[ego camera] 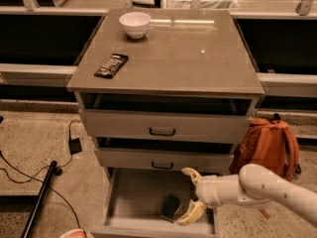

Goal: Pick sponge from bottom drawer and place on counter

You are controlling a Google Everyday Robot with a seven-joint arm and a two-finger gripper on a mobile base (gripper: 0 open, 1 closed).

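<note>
The tool (192, 194) is held wide apart over the right side of the open bottom drawer (133, 195), with nothing clamped between its fingers (191, 173). The sponge (171, 206) is seen lying on the drawer floor, just beside the lower finger.

A white bowl (134, 24) and black snack bar lie apart; an orange backpack (267, 145) slumps just right of the tool (184, 197); a black pole (42, 195) lies far left.
</note>
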